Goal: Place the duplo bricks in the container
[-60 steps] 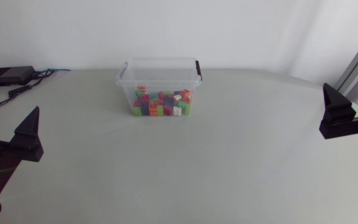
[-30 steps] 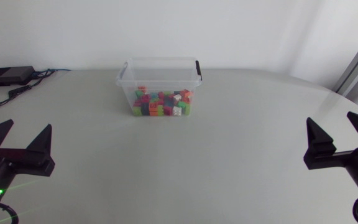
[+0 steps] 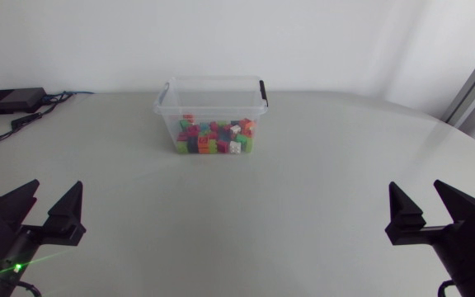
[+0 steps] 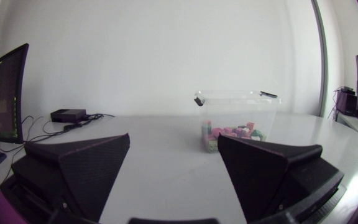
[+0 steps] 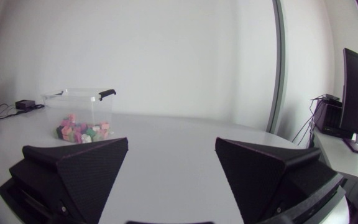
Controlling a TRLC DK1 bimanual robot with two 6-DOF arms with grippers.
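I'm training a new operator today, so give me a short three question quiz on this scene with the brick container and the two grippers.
1. True or false: the left gripper is shut on a brick.
2. Where do the duplo bricks lie? A) in a bowl B) inside the clear container C) on a tray
3. Fill in: the right gripper stands ____, with nothing between its fingers.
Key: 1 false; 2 B; 3 open.
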